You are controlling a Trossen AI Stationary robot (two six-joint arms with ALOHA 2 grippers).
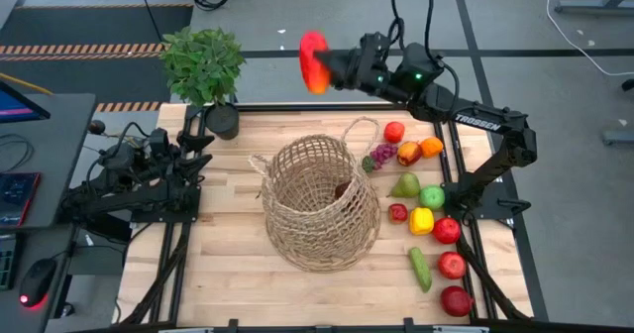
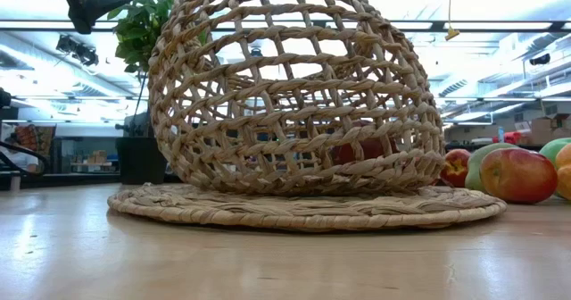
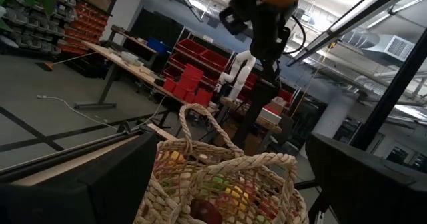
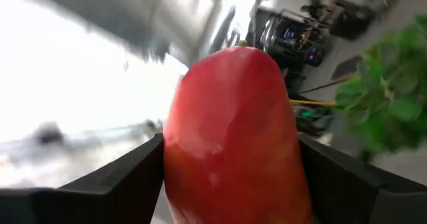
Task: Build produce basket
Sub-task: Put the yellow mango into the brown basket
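Right gripper (image 1: 319, 63) is raised high over the far edge of the table and its two fingers are closed on a red pepper (image 1: 314, 59); in the right wrist view this red pepper (image 4: 233, 137) fills the space between both dark fingers. It is beyond the basket (image 1: 319, 203), not above its opening.

The basket stands upright in the middle of the wooden table (image 1: 228, 264), with one thin loop handle pointing toward the far side. Something dark red lies inside it, seen through the weave in the low view (image 2: 361, 148).

The other produce is on the table to the right of the basket: purple grapes (image 1: 382, 156), a green pear (image 1: 404, 185), a green apple (image 1: 432, 196), a yellow pepper (image 1: 422, 220), a cucumber (image 1: 421, 270) and some red apples.

Left gripper (image 1: 198, 145) rests at the left side of the table, near the potted plant (image 1: 205, 67), with its fingers apart and holding nothing.
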